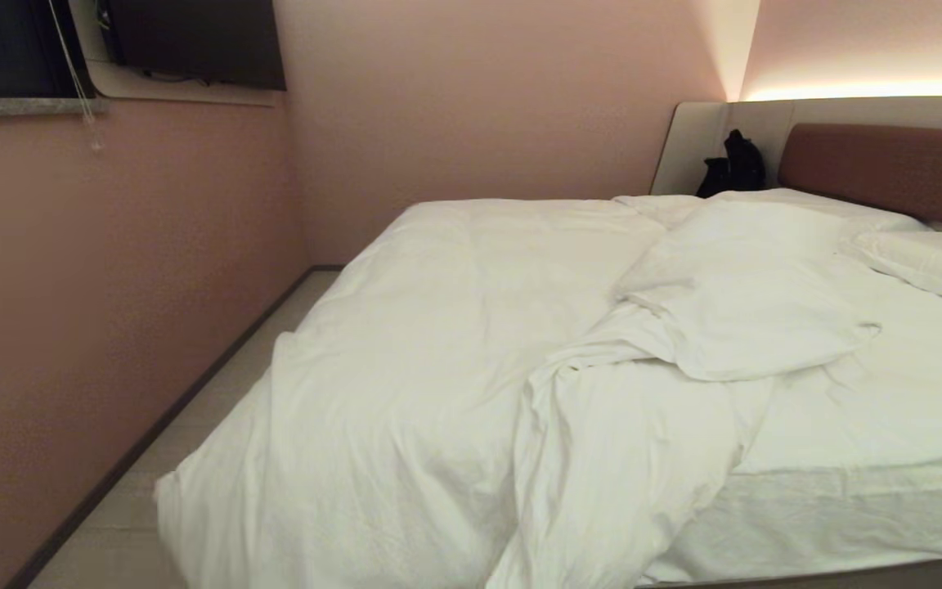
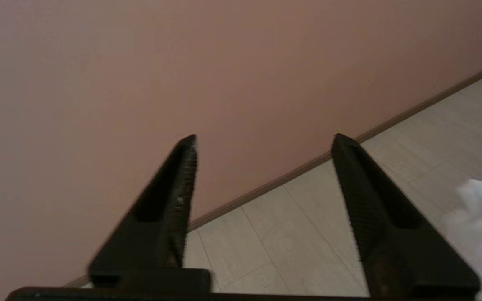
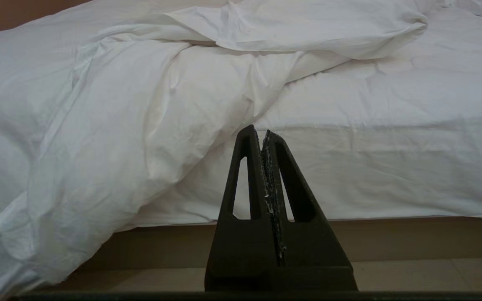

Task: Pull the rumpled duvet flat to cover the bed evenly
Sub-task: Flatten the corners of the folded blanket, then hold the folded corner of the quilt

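duvet: rumpled, bunched left | bed: right side uncovered

My left tool, a pair of black, tapered, wedge-shaped fingers with ridged inner faces, stands spread wide with nothing between the two tips, and it points nearly level. My right tool, the same black wedge-fingered build with triangular cut-outs in each finger, has its fingers pressed together along their full length, gripping nothing, and it is held low and level. Neither arm shows in my head camera.
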### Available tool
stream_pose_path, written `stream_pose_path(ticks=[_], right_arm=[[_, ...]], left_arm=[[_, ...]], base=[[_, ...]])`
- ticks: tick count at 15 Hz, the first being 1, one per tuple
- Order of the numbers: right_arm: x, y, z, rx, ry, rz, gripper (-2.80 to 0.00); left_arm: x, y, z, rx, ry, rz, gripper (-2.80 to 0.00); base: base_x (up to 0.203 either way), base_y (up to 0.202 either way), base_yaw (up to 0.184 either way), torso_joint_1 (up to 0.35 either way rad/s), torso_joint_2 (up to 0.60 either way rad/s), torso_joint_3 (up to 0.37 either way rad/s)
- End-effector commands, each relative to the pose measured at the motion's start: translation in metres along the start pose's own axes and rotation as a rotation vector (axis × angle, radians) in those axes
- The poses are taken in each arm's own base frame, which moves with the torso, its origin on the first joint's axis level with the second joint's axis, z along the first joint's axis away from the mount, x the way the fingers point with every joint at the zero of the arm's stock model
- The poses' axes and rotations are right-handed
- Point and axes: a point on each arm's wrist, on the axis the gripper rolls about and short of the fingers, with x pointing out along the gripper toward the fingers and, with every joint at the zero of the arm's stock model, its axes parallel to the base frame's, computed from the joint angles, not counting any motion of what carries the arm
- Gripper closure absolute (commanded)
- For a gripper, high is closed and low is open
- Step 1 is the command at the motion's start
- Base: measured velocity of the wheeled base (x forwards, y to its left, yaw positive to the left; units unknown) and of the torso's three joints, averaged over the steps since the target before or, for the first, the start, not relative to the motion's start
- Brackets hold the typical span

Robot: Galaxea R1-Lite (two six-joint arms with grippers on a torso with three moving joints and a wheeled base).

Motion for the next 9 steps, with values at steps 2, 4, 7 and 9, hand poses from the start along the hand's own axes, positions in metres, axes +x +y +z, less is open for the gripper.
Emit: stream_pose_path(ticks=[2, 4, 7, 9], right_arm=[[0.0001, 0.0, 0.0, 0.0, 0.002, -0.001, 0.0], [0.0001, 0.0, 0.0, 0.0, 0.002, 0.0, 0.0], [0.0001, 0.0, 0.0, 0.0, 0.002, 0.0, 0.0], [0.0001, 0.0, 0.0, 0.0, 0.002, 0.0, 0.0]], left_arm=[[0.0004, 0.0, 0.0005, 0.001, 0.001, 0.003, -2.8], [0.0005, 0.0, 0.0009, 0.001, 0.001, 0.003, -2.8], [0.0006, -0.0001, 0.0011, 0.001, 0.0, 0.002, -2.8], [0.0006, 0.0, 0.0015, 0.001, -0.002, 0.002, -2.8]], base=[[0.0, 0.0, 0.0, 0.0, 0.0, 0.0], [0.0, 0.0, 0.0, 0.0, 0.0, 0.0], [0.0, 0.0, 0.0, 0.0, 0.0, 0.0], [0.0, 0.0, 0.0, 0.0, 0.0, 0.0]])
